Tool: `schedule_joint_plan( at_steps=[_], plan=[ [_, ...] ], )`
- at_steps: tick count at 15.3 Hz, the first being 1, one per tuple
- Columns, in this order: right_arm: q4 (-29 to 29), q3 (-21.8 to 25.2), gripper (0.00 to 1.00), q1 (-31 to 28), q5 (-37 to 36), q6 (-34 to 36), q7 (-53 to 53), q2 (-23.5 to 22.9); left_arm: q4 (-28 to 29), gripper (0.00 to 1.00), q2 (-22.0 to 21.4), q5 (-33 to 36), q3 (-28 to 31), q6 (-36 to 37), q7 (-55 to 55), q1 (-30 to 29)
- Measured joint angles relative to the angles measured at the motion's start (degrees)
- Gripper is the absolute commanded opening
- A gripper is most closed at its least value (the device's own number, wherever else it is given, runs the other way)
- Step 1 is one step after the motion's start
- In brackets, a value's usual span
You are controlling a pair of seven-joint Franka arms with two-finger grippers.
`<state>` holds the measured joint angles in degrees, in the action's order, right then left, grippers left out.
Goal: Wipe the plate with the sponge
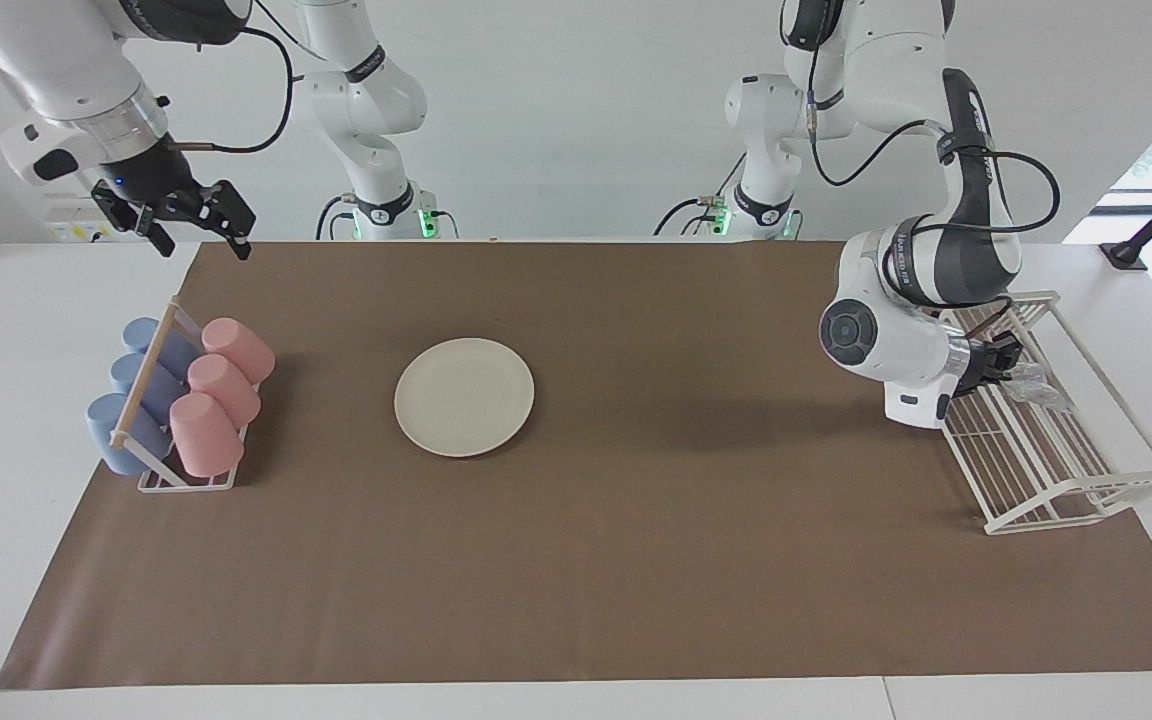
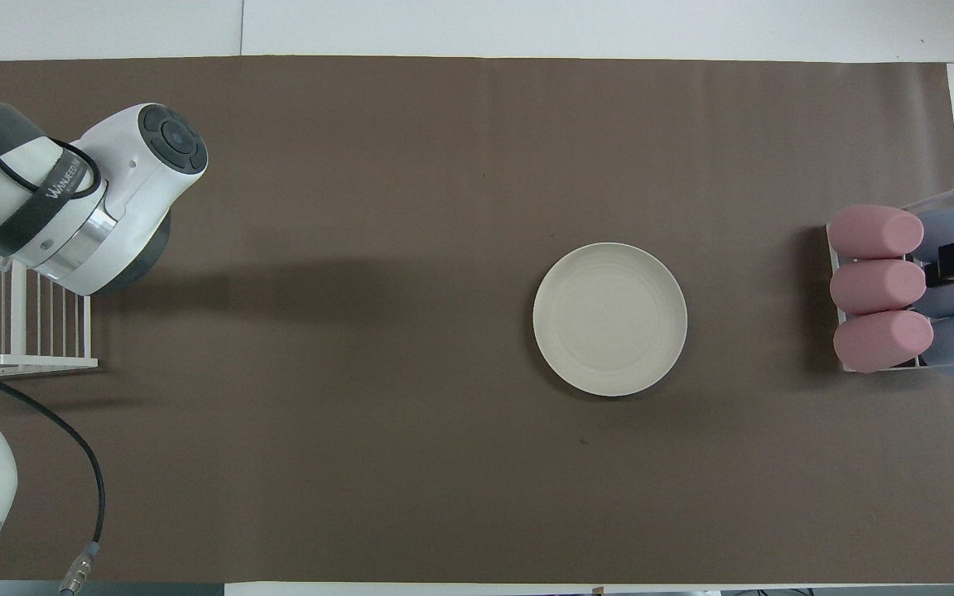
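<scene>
The left gripper [image 1: 1008,360] is sitting low over the white wire rack [image 1: 1056,450] at the left arm's end of the bench, its fingers pinched down tight on the sponge [image 1: 1034,378], a small silvery wrinkled pad that is showing just past the fingertips, over the rack's wires. Whether the pad is still coming down to the wires or resting on them is hard to tell.

The plate [image 1: 464,397] is lying flat on the brown mat [image 1: 636,560], well apart from the left gripper. In the facing view it is lying toward 9 o'clock from the gripper, with bare mat between them; in the overhead view the plate [image 2: 609,319] is lying toward 3 o'clock from the left arm's wrist. The plate is round, so no long axis is dictating the approach; the sponge can be coming down flat anywhere inside the rim.

The right gripper [image 1: 194,222] is waiting with its jaws spread wide and holding nothing, raised near the cup rack [image 1: 151,400], which is carrying pink cups [image 1: 221,385] and blue cups [image 1: 131,395]. It is the closer of the two to the plate, yet the left one is carrying the sponge, and the left arm is likely about to let it go over the white rack.
</scene>
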<state>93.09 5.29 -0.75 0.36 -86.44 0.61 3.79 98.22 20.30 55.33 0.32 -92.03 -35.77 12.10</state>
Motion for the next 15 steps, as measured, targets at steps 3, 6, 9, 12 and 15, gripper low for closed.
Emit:
schedule_joint_plan(
  at_steps=[3,6,9,12,15],
  plan=[
    [0.13,-0.24,1.0,0.0,-0.02,0.0,0.0,0.0,0.11,0.74,0.0,-0.24,0.0,-0.65,-0.3,-0.05],
    [0.16,-0.24,1.0,0.0,-0.12,0.0,0.0,0.0,0.11,1.0,0.0,-0.34,0.0,-1.7,-0.41,-0.23],
    [0.16,-0.24,1.0,0.0,-0.41,0.0,0.0,0.04,0.11,1.0,0.0,-0.36,0.0,-2.18,-0.48,-0.49],
    [0.16,-0.23,1.0,-0.01,-0.43,0.02,0.0,0.08,-0.13,1.0,-0.22,-2.51,0.02,-3.46,-0.82,-0.72],
    [0.19,-0.22,1.0,-0.03,-0.43,0.24,0.0,0.08,-1.94,1.0,-1.89,-9.94,0.06,-6.6,-0.84,-2.11]
  ],
)
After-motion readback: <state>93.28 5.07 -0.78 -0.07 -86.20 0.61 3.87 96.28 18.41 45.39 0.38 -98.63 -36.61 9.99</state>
